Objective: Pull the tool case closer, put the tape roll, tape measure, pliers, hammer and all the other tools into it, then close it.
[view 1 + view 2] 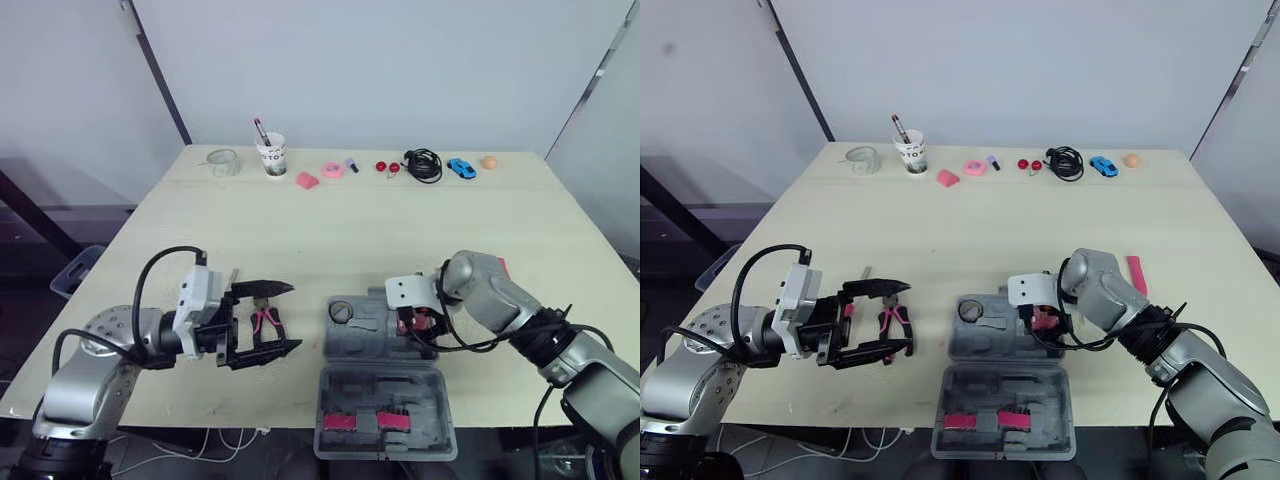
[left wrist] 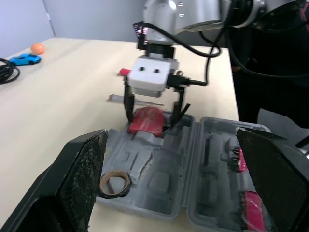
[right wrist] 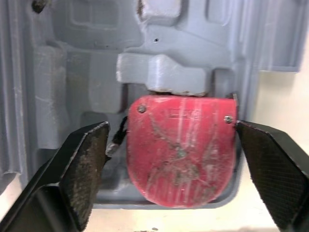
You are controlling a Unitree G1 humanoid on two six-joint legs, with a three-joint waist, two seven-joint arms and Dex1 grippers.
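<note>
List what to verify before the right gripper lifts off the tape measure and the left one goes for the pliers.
1. Tool case open, lid laid flat: ok.
2. Tape roll in a pocket of the case: ok.
3. Tape measure lying in its corner recess: ok.
4. Right gripper open, one finger on each side of the tape measure with a gap showing: ok.
5. Pliers packed: not ok, they lie on the table by the open left gripper.
6. Hammer located: cannot tell.
</note>
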